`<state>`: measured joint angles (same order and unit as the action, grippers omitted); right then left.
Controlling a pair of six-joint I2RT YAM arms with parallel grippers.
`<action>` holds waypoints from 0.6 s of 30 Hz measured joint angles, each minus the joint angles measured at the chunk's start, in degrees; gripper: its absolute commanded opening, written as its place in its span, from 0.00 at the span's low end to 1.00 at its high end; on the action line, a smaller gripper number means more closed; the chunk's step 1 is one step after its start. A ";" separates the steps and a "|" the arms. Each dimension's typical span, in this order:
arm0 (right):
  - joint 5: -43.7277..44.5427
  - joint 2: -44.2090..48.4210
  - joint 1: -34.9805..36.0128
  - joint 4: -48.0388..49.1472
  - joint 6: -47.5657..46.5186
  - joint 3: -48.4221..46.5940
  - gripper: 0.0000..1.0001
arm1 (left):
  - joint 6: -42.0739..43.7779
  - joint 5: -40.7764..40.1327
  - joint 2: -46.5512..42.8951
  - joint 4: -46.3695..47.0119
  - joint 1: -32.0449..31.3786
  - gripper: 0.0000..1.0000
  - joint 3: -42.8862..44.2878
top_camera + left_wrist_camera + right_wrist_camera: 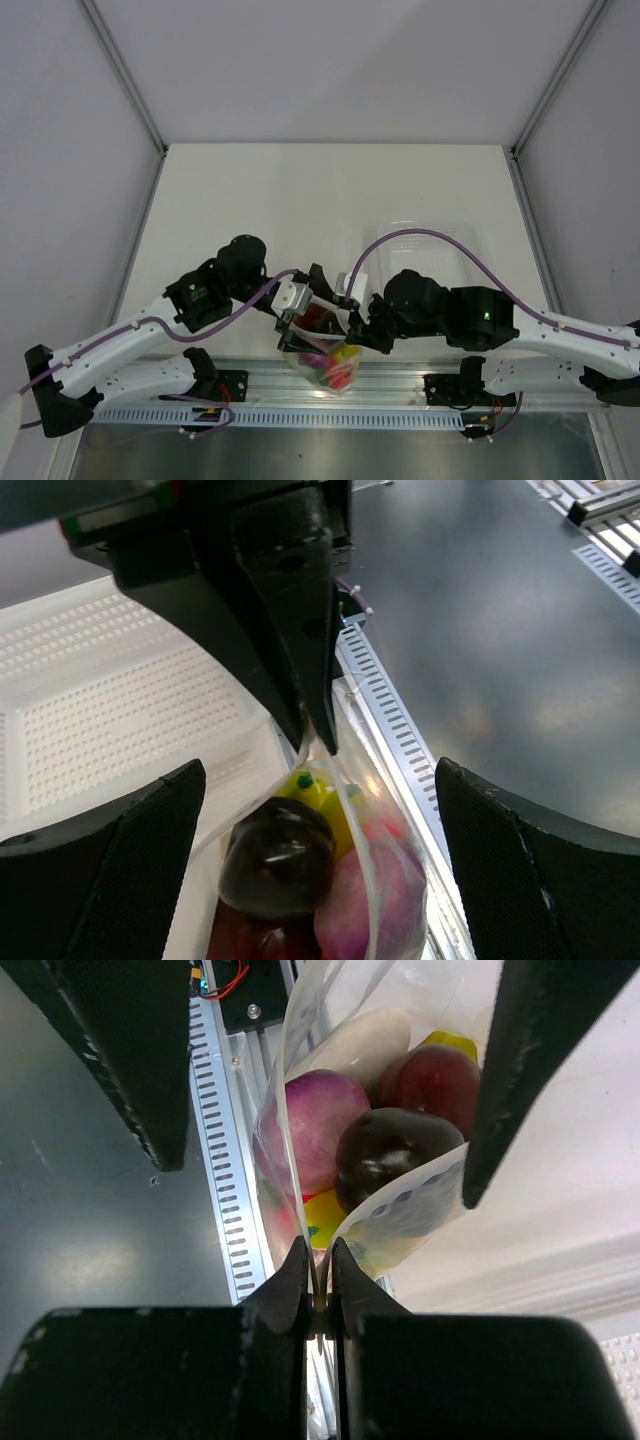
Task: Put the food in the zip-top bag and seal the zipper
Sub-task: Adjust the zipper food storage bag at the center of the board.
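The zip-top bag (325,362) hangs at the table's front edge between both grippers, with its mouth open. Inside it are a dark red round fruit (395,1150), a purple piece (310,1130), a white oblong piece (360,1040), a red fruit (435,1075) and a yellow banana piece (318,795). My right gripper (318,1263) is shut on the bag's mouth edge and pinches the zipper (298,1160); it also shows in the top view (357,325). My left gripper (320,810) is open, with its fingers (110,880) straddling the bag on either side and not touching it; the top view (297,315) shows it too.
A clear ridged tray (430,245) lies on the white table (250,200) behind the right arm. A slotted aluminium rail (400,385) runs along the front edge under the bag. A white perforated surface (110,710) lies to the right of the bag.
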<state>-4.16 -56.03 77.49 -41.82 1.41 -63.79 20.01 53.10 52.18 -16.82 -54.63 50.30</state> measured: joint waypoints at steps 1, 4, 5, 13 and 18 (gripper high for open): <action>0.02 -0.02 -0.02 -0.20 -0.02 -0.11 0.00 | 0.00 0.59 0.02 -0.15 0.00 0.95 0.00; 0.04 -0.02 -0.13 -0.72 -0.02 -0.44 0.00 | 0.02 1.81 0.72 -1.05 0.00 0.94 0.09; 0.04 -0.02 -0.13 -0.81 -0.02 -0.57 0.00 | 0.04 2.12 1.36 -1.64 0.00 0.91 0.28; 0.00 -0.70 -0.39 -1.42 -0.02 -1.51 0.00 | 0.63 -0.26 6.45 -4.24 -2.01 0.86 1.86; 0.31 -0.68 -0.66 -2.36 0.00 -2.14 0.00 | 1.51 -3.65 6.43 -5.11 -2.12 0.76 2.89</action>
<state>-3.86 -56.71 76.84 -44.18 1.41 -65.93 21.52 49.45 58.61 -21.93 -56.75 53.19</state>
